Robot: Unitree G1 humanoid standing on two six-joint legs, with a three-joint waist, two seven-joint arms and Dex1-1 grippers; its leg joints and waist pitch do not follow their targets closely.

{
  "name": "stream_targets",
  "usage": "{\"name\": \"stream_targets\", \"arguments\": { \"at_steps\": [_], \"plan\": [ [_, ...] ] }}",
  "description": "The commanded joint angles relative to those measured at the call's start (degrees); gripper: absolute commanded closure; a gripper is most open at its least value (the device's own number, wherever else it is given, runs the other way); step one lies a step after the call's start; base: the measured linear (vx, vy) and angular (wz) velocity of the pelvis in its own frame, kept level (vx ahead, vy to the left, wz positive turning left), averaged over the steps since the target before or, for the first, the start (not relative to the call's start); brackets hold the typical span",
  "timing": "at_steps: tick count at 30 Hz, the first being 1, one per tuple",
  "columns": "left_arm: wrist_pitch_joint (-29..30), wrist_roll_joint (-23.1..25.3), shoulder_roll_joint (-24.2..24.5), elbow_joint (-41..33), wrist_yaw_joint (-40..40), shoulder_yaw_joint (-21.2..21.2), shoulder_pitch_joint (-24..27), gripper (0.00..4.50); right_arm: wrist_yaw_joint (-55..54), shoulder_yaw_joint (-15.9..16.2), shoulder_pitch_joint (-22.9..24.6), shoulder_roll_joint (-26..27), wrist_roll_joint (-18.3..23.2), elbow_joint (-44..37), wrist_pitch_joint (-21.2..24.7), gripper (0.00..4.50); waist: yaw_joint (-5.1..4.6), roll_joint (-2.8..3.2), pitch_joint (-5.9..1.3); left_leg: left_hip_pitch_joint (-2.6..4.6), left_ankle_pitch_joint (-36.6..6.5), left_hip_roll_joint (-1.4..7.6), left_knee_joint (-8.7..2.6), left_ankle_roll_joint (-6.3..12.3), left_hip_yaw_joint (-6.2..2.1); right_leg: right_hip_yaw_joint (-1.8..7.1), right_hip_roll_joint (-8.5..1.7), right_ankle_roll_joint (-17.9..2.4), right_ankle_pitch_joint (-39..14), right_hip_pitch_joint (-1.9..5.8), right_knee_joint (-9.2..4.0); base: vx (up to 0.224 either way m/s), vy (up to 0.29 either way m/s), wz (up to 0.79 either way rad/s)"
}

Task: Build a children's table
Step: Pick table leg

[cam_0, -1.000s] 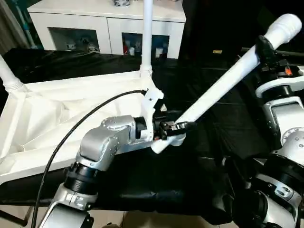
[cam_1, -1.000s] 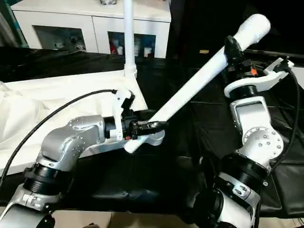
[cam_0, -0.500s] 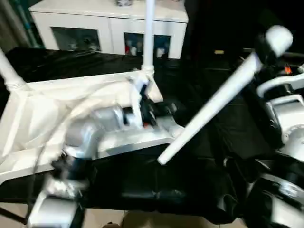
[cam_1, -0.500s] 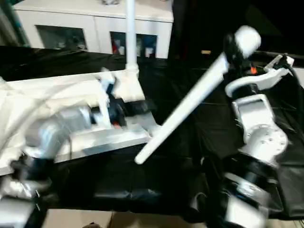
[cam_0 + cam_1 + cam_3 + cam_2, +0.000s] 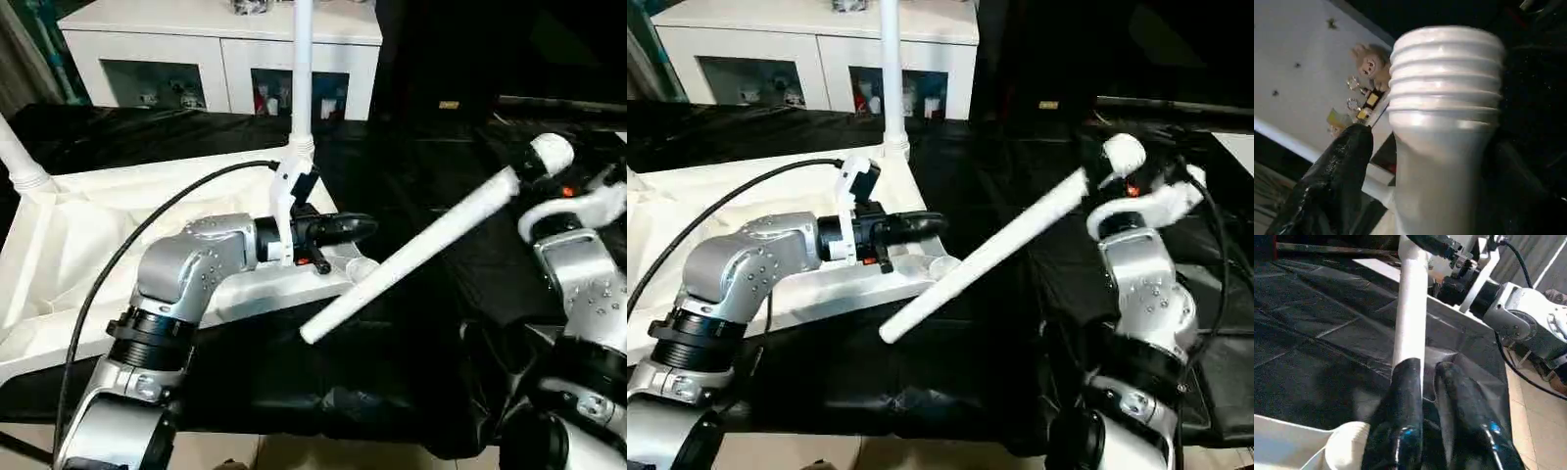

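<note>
The children's table top (image 5: 88, 245) lies underside up on the black-covered work table. Two white legs stand in its far sockets, one (image 5: 302, 69) at the back corner and one (image 5: 15, 147) at the far left. My right gripper (image 5: 529, 168) is shut on a third leg (image 5: 411, 255) near its ribbed end (image 5: 1444, 122). That leg slants down to the left, and its thin tip hangs just past the near corner socket (image 5: 361, 266). My left gripper (image 5: 364, 227) is shut on nothing, above that socket and apart from the leg.
A white cabinet with glass doors (image 5: 220, 39) stands behind the black work table (image 5: 421, 343). A black cable (image 5: 167, 220) arcs over my left forearm. The floor shows along the near edge.
My left gripper has let go of the leg's thin end and drawn back over the table top's corner. The right arm has lowered, so the leg lies flatter.
</note>
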Motion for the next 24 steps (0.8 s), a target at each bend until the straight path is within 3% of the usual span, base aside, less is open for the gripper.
{"name": "stream_targets", "arguments": {
  "at_steps": [1,5,6,7,11,16,17,18,23,24],
  "plan": [
    [0.28,-0.08,1.11,-2.42,-0.61,-0.95,0.53,4.25,-0.61,-0.21,-1.66,0.26,1.78,-0.01,0.24,1.34,0.12,-0.21,-4.14,-0.05,-9.68,-1.3,-3.49,0.06,1.0,1.3,-1.02,-7.1,-11.91,4.3,-3.71,0.0,0.0,0.0],
    [-2.11,3.24,1.83,-3.16,-0.37,-3.83,2.28,4.5,-1.02,-0.2,-2.3,0.56,3.24,0.14,0.25,1.68,0.04,-0.18,-4.07,-0.05,-9.48,-1.24,-3.48,0.33,1.06,1.39,-1.03,-6.82,-11.76,4.2,-3.7,0.0,0.0,0.0],
    [-1.61,2.68,1.39,-3.69,-0.04,-3.56,2.46,4.5,-1.14,-0.06,-2.3,0.42,3.33,0.38,-0.05,1.75,0.06,-0.46,-4.07,-0.09,-9.17,-1.23,-3.5,0.21,1.12,1.42,-1.05,-6.65,-12.01,4.19,-3.72,0.0,0.0,0.0],
    [-1.61,2.68,1.39,-3.69,-0.04,-3.56,2.46,4.5,-1.14,-0.06,-2.3,0.42,3.33,0.38,-0.05,1.78,0.17,-0.22,-4.04,-0.09,-9.27,-1.2,-3.53,-0.02,1.08,1.43,-1.12,-6.73,-12.53,4.16,-3.72,0.0,0.0,0.0],
    [1.14,-0.98,-1.42,-6.8,1.24,-2.36,4.06,4.5,-2.52,-2.34,-3.68,1.26,5.87,1.62,-0.94,2.11,0.19,-0.72,-4.01,-0.19,-9.95,-1.15,-3.48,0.04,1.16,1.42,-1.26,-6.91,-13.65,4.14,-3.71,0.0,0.0,0.0],
    [-0.29,0.44,-2.72,-6.88,3.2,-3.39,5.53,4.5,-2.82,-2.52,-4.44,1.08,6.62,2.62,-1.4,2.55,0.16,-0.85,-4.01,-0.28,-9.54,-1.3,-3.42,0.38,1.21,1.39,-1.12,-5.11,-14.8,4.09,-3.98,0.0,0.0,0.0],
    [-0.72,1.16,-3.06,-6.92,4.03,-3.54,5.93,4.5,-3.12,-2.02,-4.3,0.8,5.96,2.89,-1.35,2.62,0.05,-1.09,-3.96,-0.58,-9.19,-1.36,-3.45,0.36,1.2,1.36,-1.14,-4.6,-15.24,4.26,-4.0,0.0,0.0,0.0],
    [-1.23,2.43,-3.1,-6.9,5.11,-3.96,6.12,4.5,-3.46,-1.12,-3.85,0.41,4.92,2.99,-0.99,2.68,0.03,-1.21,-4.0,-0.43,-8.93,-1.3,-3.41,0.35,1.22,1.38,-1.07,-4.15,-15.31,4.13,-4.03,0.0,0.0,0.0],
    [-2.0,4.22,-2.89,-8.51,6.45,-5.91,7.25,4.5,-2.74,1.8,-2.03,-0.76,2.46,1.31,0.09,3.07,0.07,-1.2,-4.0,-0.43,-8.45,-1.33,-3.36,0.24,1.26,1.42,-1.08,-3.45,-15.33,4.03,-4.08,0.0,0.0,0.0],
    [-2.12,4.41,-2.95,-8.91,6.75,-6.25,7.56,4.5,-1.7,4.04,-0.48,-1.96,0.12,0.09,0.18,3.07,0.2,-1.33,-3.99,-0.48,-8.28,-1.3,-3.36,0.23,1.25,1.39,-1.06,-3.47,-15.15,4.12,-4.07,0.0,0.0,0.0]
  ]
}}
